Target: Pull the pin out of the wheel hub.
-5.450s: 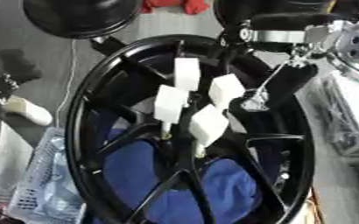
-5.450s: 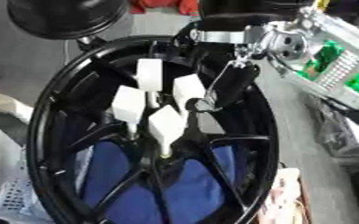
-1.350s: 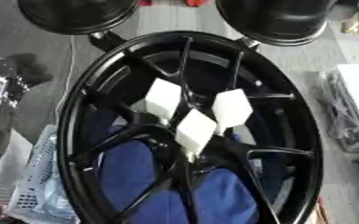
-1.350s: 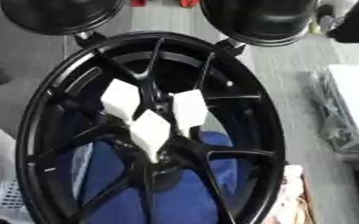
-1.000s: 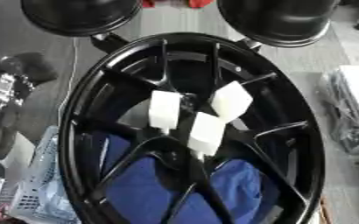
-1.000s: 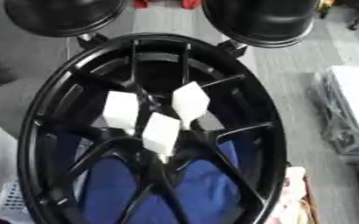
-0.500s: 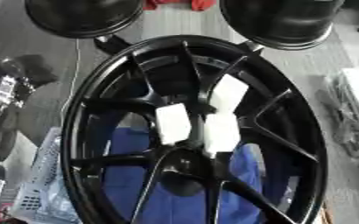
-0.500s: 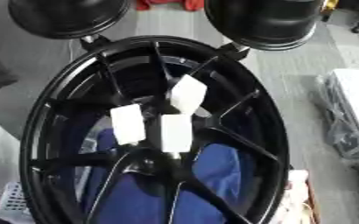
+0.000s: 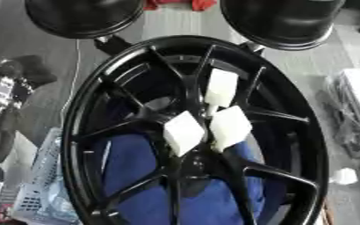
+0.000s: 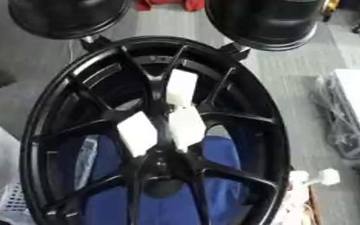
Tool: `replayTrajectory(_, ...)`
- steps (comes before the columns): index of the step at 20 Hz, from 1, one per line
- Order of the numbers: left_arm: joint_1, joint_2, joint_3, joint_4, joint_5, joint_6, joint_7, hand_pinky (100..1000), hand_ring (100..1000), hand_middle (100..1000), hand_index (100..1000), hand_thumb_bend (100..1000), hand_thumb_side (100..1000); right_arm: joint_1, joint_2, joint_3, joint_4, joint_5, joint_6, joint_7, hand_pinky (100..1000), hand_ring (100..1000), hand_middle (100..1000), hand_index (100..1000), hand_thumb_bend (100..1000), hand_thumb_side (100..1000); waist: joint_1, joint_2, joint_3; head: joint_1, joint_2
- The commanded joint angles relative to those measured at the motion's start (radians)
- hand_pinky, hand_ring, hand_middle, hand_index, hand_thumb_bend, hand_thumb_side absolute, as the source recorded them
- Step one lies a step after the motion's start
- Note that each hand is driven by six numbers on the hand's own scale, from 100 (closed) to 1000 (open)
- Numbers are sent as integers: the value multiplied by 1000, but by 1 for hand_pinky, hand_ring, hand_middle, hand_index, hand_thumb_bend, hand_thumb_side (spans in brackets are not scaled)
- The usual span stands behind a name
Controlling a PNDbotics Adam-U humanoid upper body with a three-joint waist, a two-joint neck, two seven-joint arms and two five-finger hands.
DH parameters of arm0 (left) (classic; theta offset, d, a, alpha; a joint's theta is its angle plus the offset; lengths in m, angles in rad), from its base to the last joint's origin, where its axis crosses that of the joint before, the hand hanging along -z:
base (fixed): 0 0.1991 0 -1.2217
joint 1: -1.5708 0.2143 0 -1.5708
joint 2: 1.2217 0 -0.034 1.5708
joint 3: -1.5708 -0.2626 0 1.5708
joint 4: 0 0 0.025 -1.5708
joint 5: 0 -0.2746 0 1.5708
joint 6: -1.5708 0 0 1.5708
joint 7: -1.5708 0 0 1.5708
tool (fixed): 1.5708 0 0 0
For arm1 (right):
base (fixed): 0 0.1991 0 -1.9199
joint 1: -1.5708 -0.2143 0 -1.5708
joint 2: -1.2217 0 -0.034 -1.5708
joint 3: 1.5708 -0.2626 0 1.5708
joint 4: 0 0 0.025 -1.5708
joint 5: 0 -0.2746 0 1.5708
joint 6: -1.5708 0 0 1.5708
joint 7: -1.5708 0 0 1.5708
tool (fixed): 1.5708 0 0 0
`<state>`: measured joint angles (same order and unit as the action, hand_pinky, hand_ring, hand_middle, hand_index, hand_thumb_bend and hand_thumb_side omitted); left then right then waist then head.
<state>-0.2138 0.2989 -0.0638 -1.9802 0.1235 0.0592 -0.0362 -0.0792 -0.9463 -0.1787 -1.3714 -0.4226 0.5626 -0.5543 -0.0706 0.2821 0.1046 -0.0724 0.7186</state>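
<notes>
Only part of the left robot hand is seen, at the left edge, so hand state cannot be told. A black wheel fills the frame, spokes meeting at the hub. Three white blocks sit clustered just above the hub, apparently pin heads seated in it; the pin shafts are hidden. One white piece lies outside the rim, lower right of the hub. The stage is unclear: pins remain in, one piece possibly out. Blue cloth shows behind the spokes.
</notes>
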Motion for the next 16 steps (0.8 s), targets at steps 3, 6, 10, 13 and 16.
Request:
replayTrajectory(3, -9, 9, 5, -20, -6, -2, -3, 865, 703, 643, 772, 100, 749, -13, -35, -33, -28, 42, 344, -353, 649, 757, 810, 744, 371, 100, -2, -17, -5, 0, -10)
replayTrajectory(6, -8, 9, 6, -20, -7, -2, -1, 865, 703, 644, 772, 100, 748, -28, -36, -63, -88, 85, 344, -353, 592, 719, 767, 696, 167, 188, 0, -18, -8, 2, -10)
replayTrajectory(10, -8, 10, 7, -20, -7, -5, 1, 865, 704, 644, 772, 100, 745, -43, -29, -97, -241, 165, 344, -353, 546, 679, 733, 648, 100, 367, 2, -19, -12, 2, -11)
replayTrajectory(13, -9, 11, 8, -20, -6, -7, 2, 866, 705, 645, 772, 100, 743, -45, -17, -102, -394, 213, 344, -353, 530, 666, 718, 626, 100, 406, 3, -18, -13, 1, -11)
replayTrajectory(16, -12, 11, 8, -20, -7, -10, 3, 866, 706, 645, 773, 100, 739, -36, -4, -84, -547, 248, 344, -353, 528, 661, 712, 621, 100, 431, 5, -17, -12, -2, -12)
